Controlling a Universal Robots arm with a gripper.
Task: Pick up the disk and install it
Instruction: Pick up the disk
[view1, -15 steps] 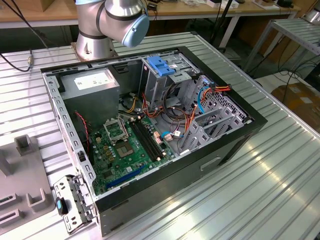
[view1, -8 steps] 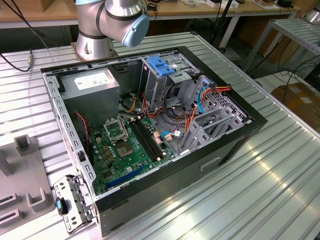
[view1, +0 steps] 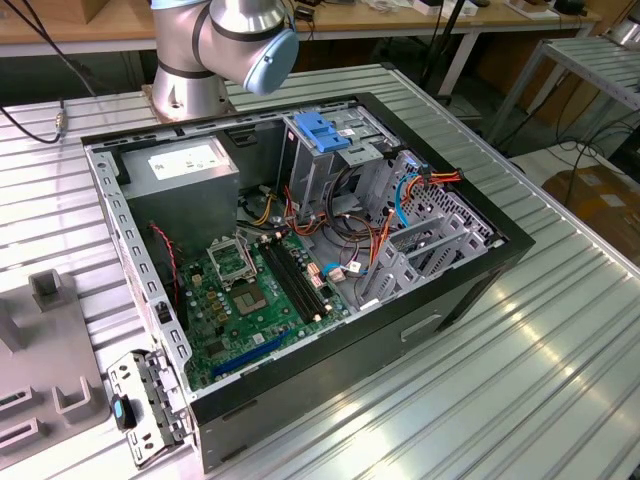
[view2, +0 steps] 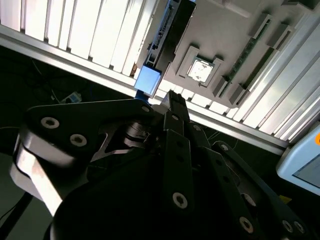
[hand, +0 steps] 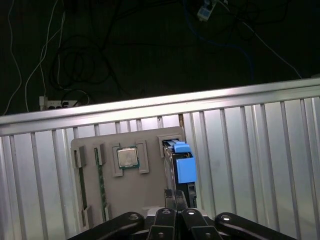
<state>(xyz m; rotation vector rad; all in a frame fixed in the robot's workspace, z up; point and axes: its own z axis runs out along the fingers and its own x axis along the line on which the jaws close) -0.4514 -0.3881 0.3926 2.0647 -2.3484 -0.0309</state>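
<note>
The disk (hand: 175, 172) stands on edge in a slot of a grey holder tray (hand: 130, 192), its bright blue tab (hand: 186, 169) facing the camera. In the second wrist view the same disk (view2: 167, 30) and blue tab (view2: 148, 80) lie just beyond the fingertips. My gripper (hand: 175, 196) hangs above the tray, close to the disk's near end, with its black fingers (view2: 175, 107) pressed together and nothing between them.
The tray also carries a processor chip (hand: 127, 157) and a green memory stick (hand: 101, 185). It rests on a ribbed aluminium table (hand: 250, 150) near the edge. The exterior view has the open computer case (view1: 300, 250), its drive cage with a blue latch (view1: 325, 130) and the arm's base (view1: 200, 60).
</note>
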